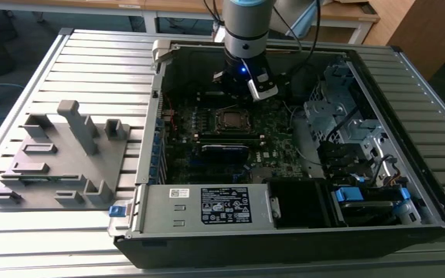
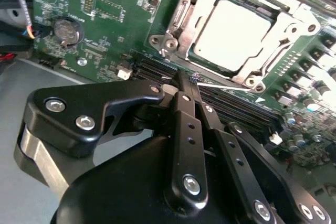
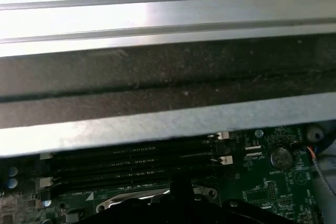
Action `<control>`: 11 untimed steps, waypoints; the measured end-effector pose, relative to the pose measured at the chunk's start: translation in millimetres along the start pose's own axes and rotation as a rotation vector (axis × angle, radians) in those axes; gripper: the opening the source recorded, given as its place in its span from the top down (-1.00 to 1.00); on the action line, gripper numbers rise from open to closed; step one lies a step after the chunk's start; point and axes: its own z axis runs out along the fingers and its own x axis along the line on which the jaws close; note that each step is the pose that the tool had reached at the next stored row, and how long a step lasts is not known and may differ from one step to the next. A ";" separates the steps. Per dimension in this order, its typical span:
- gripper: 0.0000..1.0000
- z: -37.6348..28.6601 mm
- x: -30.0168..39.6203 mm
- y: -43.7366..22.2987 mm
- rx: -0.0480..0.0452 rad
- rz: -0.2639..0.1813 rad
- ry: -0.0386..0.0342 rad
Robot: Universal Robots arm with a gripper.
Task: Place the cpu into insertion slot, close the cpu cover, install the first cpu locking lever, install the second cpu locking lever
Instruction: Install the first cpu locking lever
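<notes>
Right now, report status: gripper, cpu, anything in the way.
Gripper shut, low over memory slots beside cpu. Cpu seated, cover down over it. Nothing seen in the way.

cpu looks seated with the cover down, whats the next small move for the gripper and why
Probably a short, gentle push with the shut gripper against the thin lever rod beside its tip. The cpu already sits under the lowered cpu cover, so locking seems to be what is left. Whether the rod is hooked cannot be told.
</notes>
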 end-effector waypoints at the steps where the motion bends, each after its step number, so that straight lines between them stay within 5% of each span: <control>1: 0.80 0.0 0.1 0.0 -0.0003 0.000 -0.0010; 3: 0.80 -0.1 0.4 -0.5 -0.0074 0.000 -0.0016; 5: 0.80 -0.4 0.6 -1.7 -0.0384 0.003 0.0005; 7: 0.80 -0.7 0.7 -3.1 -0.0564 0.004 0.0003; 11: 0.80 -0.9 0.7 -4.7 -0.0654 0.004 -0.0006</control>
